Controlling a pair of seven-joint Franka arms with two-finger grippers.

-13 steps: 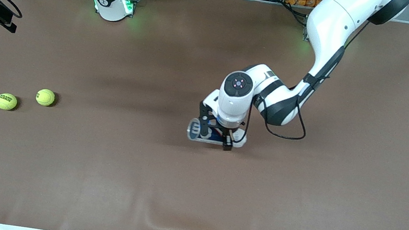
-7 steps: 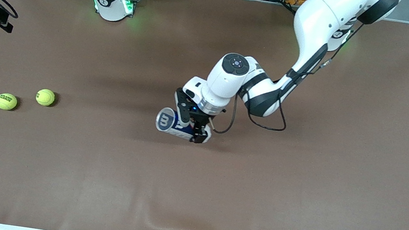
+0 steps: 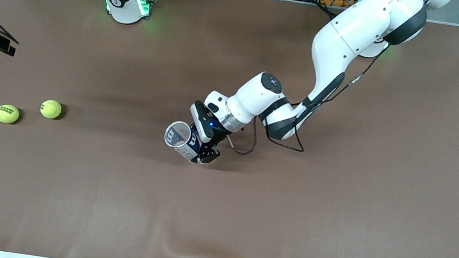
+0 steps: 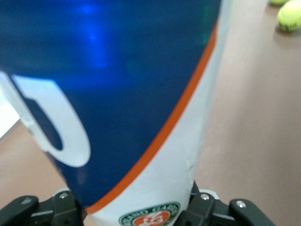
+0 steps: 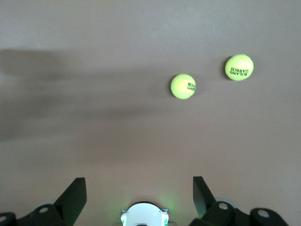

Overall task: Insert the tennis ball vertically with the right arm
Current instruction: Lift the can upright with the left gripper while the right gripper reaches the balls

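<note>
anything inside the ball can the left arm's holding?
The ball can, shut in the left gripper, shows its open mouth: no ball visible inside. Its deeper interior is hidden. Both tennis balls lie on the table.

Light is even and soft from above; the can (image 4: 141, 94) is blurred, and the table (image 3: 336, 208) shows faint shadows.
</note>
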